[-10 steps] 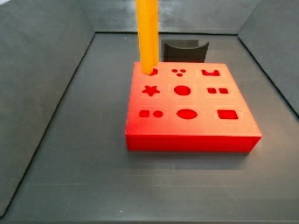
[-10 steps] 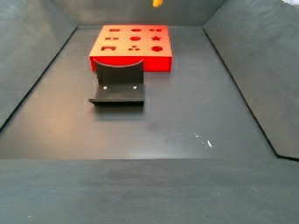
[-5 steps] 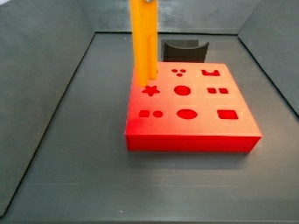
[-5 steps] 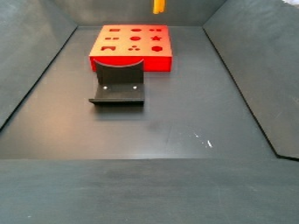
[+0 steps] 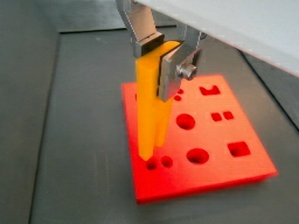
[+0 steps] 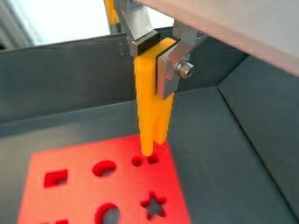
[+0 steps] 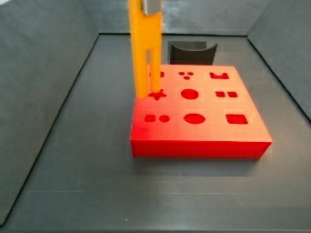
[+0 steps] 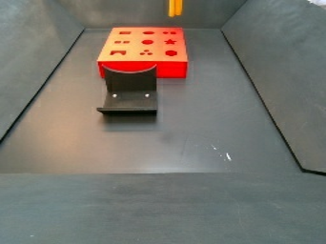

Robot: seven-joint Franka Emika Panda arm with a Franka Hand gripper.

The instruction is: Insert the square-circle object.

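My gripper (image 5: pixel 158 61) is shut on the top of the square-circle object (image 5: pixel 149 105), a long slim yellow-orange bar that hangs upright. Both wrist views show the grip, and the other one has the gripper (image 6: pixel 156 54) on the bar (image 6: pixel 152 105). The bar's lower end hovers just above the flat red block (image 5: pixel 216 140) with shaped holes, over its square-and-circle pair of holes. In a side view the bar (image 7: pixel 145 50) runs up out of frame. In the other side view only its tip (image 8: pixel 174 8) shows above the block (image 8: pixel 143 65).
The dark fixture (image 8: pixel 128 97) stands on the floor beside the red block; in a side view it shows behind the block (image 7: pixel 192 49). Grey sloping walls (image 7: pixel 49 109) enclose the floor on all sides.
The gripper has turned the bar and lowered it toward the block's square-and-circle pair of holes. The bar stays upright in the grip.
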